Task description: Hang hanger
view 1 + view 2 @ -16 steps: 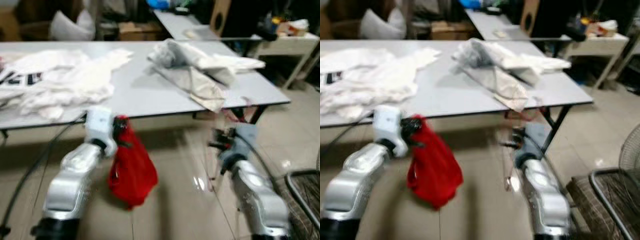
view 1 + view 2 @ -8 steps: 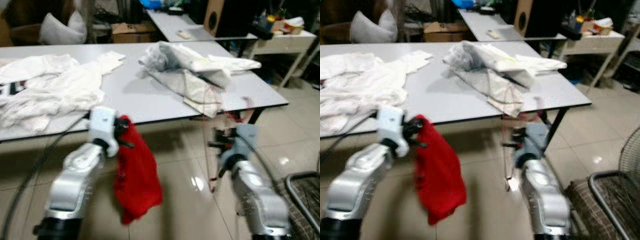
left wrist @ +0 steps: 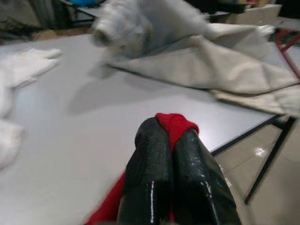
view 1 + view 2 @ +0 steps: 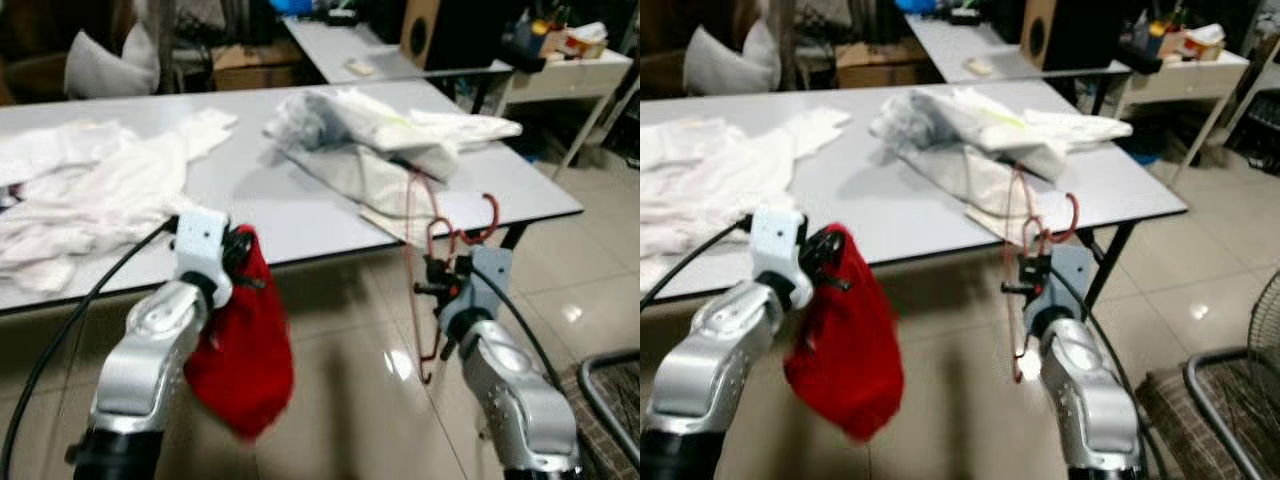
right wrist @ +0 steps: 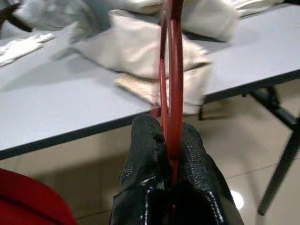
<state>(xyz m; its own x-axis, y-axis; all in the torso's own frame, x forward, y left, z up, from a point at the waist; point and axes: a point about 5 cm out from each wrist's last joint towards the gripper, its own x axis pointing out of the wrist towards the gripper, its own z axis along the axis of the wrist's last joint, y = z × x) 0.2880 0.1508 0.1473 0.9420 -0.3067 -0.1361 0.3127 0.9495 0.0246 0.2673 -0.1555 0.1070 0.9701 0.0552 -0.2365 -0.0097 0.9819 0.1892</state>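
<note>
Right gripper (image 5: 171, 140) clamped on thin red wire hanger (image 4: 432, 262), held in the air just in front of the near edge of the grey table (image 4: 290, 215), above tiled floor (image 4: 350, 390); two strands of wire pinched between the black fingers (image 5: 145, 154), seen closely in the right wrist view

Hanger turned on its side, long bar near vertical: hook (image 4: 487, 218) out toward the robot's right beside the table edge; lower frame hanging below the gripper toward the floor; exact outline of the lower loop blurred

Handling, as judged: light, springy, narrow wire, likely to pivot or slip in a pinch grip if swung; best held where held now, on the neck just beneath the hook, leaving the hook free to catch a rail; no rail or rod visible

Left gripper (image 3: 171, 140) closed on red cloth (image 4: 240, 350), soft and limp, drooping below the left arm; a fold of the cloth bulging between the fingertips in the left wrist view

On the table: white garments (image 4: 90, 190) at the robot's left, beige and white laundry heap (image 4: 370, 145) at the right, partly overhanging the edge near the hanger
</note>
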